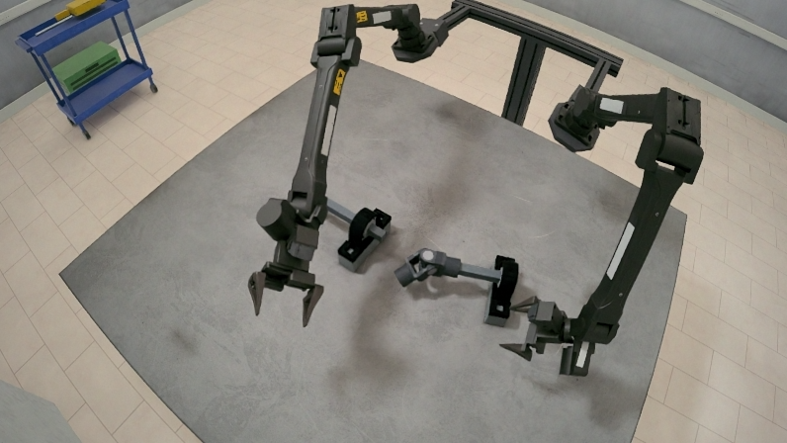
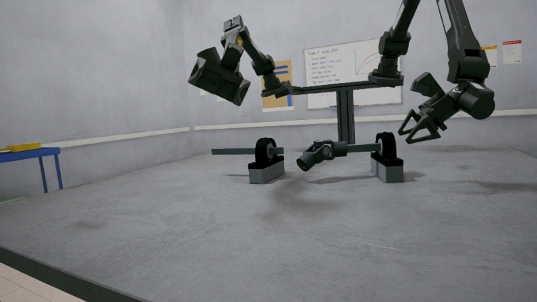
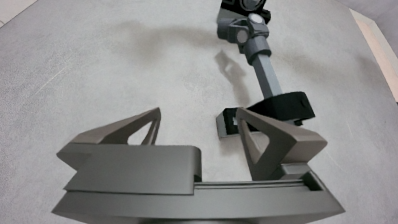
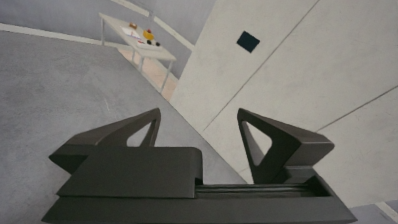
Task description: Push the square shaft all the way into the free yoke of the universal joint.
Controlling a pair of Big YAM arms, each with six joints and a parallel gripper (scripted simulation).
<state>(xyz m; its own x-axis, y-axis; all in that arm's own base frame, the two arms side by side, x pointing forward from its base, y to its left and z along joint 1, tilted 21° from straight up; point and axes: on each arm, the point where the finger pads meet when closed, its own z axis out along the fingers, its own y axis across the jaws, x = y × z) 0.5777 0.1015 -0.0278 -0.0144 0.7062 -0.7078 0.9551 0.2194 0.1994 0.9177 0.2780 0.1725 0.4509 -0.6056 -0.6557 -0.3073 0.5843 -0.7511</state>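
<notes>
The grey square shaft (image 1: 341, 212) lies level through a black bearing on a grey block (image 1: 363, 236). Its end points at the universal joint (image 1: 423, 264) but is apart from it. The joint sits on a second shaft held in another bearing block (image 1: 500, 291), and its free yoke (image 1: 407, 272) droops toward the table. Both blocks also show in the exterior view, the shaft's block (image 2: 266, 163) and the joint's block (image 2: 386, 161). My left gripper (image 1: 517, 325) is open and empty just behind the joint's block (image 3: 270, 112), looking along the joint (image 3: 247, 27). My right gripper (image 1: 281, 313) is open and empty, raised beside the square shaft's block.
A black frame (image 1: 528, 65) carries both arm bases at the back of the grey table. A blue cart (image 1: 82, 60) stands on the floor at the far left. A white side table (image 4: 135, 37) shows in the right wrist view.
</notes>
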